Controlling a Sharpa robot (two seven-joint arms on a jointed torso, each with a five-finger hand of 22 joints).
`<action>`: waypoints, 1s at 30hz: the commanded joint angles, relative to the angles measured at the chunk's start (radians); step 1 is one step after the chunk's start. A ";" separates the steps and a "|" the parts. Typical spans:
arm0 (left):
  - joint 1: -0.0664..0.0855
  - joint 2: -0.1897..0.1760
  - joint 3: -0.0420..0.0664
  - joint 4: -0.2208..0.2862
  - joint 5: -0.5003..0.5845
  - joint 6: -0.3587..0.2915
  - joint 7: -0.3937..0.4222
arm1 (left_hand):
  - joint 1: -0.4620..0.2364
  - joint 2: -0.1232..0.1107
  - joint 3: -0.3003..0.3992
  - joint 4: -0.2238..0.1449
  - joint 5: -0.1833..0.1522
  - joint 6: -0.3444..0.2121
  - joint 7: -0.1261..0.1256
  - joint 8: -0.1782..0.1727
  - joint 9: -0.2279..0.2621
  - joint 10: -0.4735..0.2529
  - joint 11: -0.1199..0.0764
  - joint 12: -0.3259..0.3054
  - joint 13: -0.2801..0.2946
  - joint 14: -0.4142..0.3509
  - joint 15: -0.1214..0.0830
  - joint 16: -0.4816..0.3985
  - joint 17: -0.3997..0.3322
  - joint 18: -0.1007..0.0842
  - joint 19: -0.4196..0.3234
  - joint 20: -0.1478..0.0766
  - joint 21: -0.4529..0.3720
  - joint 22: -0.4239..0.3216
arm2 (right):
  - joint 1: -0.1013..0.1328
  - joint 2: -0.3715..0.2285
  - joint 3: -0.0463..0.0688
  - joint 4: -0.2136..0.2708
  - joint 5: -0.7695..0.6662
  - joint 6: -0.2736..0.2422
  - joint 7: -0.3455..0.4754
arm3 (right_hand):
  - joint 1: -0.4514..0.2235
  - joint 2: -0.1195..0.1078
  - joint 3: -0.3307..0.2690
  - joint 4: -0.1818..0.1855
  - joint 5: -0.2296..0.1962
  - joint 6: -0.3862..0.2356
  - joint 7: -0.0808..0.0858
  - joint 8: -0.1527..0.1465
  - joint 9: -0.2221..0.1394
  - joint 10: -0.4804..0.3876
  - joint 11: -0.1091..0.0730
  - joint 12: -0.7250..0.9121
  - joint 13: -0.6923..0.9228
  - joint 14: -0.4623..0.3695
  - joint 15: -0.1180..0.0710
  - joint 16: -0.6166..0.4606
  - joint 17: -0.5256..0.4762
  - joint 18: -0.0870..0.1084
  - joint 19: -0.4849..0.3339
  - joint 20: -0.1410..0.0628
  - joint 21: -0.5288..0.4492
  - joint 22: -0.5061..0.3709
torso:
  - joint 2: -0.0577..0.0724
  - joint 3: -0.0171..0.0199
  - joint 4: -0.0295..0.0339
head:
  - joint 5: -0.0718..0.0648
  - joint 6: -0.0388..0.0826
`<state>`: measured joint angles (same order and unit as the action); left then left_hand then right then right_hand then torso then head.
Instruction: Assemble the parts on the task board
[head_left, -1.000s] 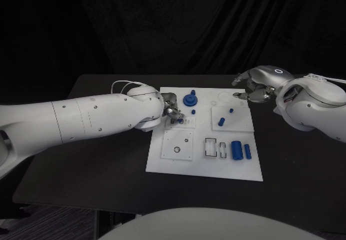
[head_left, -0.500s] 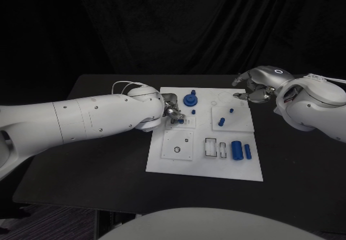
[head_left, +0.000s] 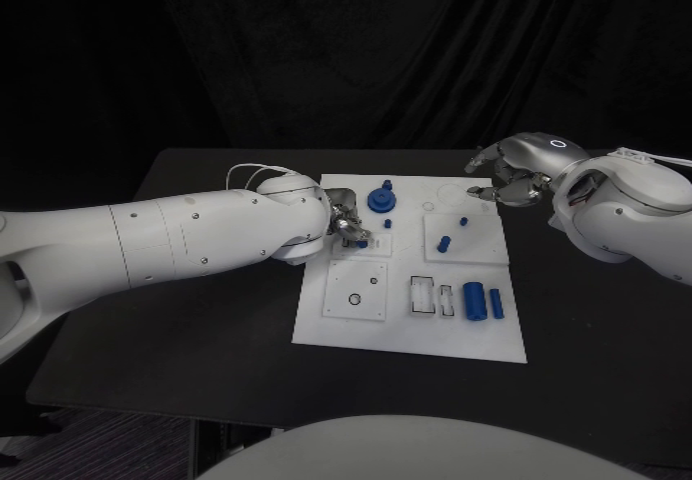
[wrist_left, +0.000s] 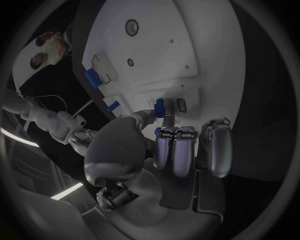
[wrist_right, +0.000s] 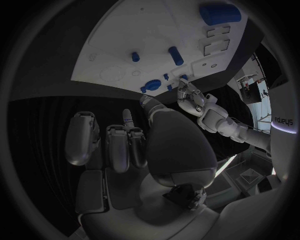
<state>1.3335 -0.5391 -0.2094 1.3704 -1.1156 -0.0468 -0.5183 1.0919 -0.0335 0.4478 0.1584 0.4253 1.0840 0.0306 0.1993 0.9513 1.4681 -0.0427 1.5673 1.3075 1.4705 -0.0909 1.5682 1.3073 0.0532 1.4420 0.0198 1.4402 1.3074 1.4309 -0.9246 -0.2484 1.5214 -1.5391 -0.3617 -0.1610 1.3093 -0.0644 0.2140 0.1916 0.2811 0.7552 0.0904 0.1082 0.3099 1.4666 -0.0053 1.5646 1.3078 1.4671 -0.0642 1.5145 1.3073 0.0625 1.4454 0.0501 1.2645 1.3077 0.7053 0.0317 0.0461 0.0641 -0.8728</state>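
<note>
— Black cloth is seen behind a black worktop (head_left: 216, 330), and the white task board (head_left: 411, 335) is laid at its middle. Where are the parts found?

— A large blue cylinder (head_left: 473, 300) and a slimmer blue peg (head_left: 495, 303) are laid side by side near the board's right edge, just beside two rectangular slots (head_left: 421, 294). A blue knob-shaped piece (head_left: 381, 198) is seated at the far end, and a short blue pin (head_left: 444, 242) is laid on the raised square plate to its right.

— How is the left hand (head_left: 343, 225) held?

— It is lowered over the board's left side, and a small blue part (wrist_left: 159, 107) is pinched between its fingertips (wrist_left: 169, 107), above the board's surface; the other fingers are curled in beside it.

— And the right hand (head_left: 508, 178)?

— It is held above the board's far right corner with the fingers curled inward. Nothing is seen in its grasp, and the board is not touched by it.
</note>
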 joint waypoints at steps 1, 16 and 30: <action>-0.007 0.002 -0.003 0.000 0.006 0.027 0.015 | -0.017 0.001 0.030 -0.022 -0.029 -0.008 0.000 -0.006 0.002 0.103 0.001 0.003 0.263 0.100 0.001 0.003 0.263 -0.002 -0.007 0.003 -0.007 0.092 | -0.002 0.000 0.001 -0.001 -0.002 0.009 -0.020 | 0.007 0.005 0.003 0.000 0.003 0.006 0.001 0.003 -0.002 0.088 0.006 -0.005 0.249 0.079 0.006 -0.006 0.206 0.004 -0.006 0.002 -0.007 0.175 | 0.000 0.0003 -0.0004 | 0.001 0.000; -0.008 -0.001 -0.003 0.000 0.006 0.016 0.033 | -0.065 0.009 -0.019 0.018 -0.121 -0.004 0.003 -0.016 0.006 0.103 0.005 0.003 0.263 0.100 0.004 0.003 0.263 -0.001 -0.009 0.006 -0.013 0.091 | -0.002 -0.001 0.001 -0.002 -0.002 0.015 -0.022 | 0.007 0.005 0.003 0.000 0.003 0.006 0.001 0.003 -0.002 0.088 0.006 -0.005 0.249 0.079 0.006 -0.006 0.206 0.004 -0.006 0.002 -0.007 0.175 | 0.000 0.0003 0.0001 | 0.000 0.000; -0.008 -0.007 -0.003 -0.002 0.006 0.011 0.045 | -0.161 0.050 -0.114 0.132 -0.157 0.016 0.002 -0.028 0.008 0.103 0.005 0.003 0.263 0.100 0.005 0.003 0.263 -0.001 -0.006 0.008 -0.017 0.097 | -0.003 -0.004 0.001 -0.001 -0.002 0.022 -0.026 | 0.007 0.005 0.003 0.000 0.003 0.006 0.001 0.003 -0.002 0.088 0.006 -0.005 0.249 0.079 0.006 -0.006 0.206 0.004 -0.006 0.002 -0.007 0.175 | -0.001 0.0001 0.0002 | 0.000 0.000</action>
<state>1.3281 -0.5462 -0.2119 1.3678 -1.1152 -0.0446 -0.4940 0.9346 0.0156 0.3366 0.2889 0.2679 1.0933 0.0296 0.1760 0.9583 1.4681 -0.0427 1.5673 1.3075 1.4705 -0.0909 1.5682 1.3073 0.0533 1.4384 0.0236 1.4283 1.3073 1.4308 -0.9266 -0.2484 1.5194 -1.5388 -0.3480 -0.1660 1.3093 -0.0644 0.2140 0.1917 0.2811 0.7552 0.0904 0.1082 0.3092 1.4666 -0.0053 1.5646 1.3076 1.4671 -0.0642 1.5145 1.3073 0.0625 1.4454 0.0501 1.2645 1.3075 0.7048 0.0319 0.0460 0.0634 -0.8728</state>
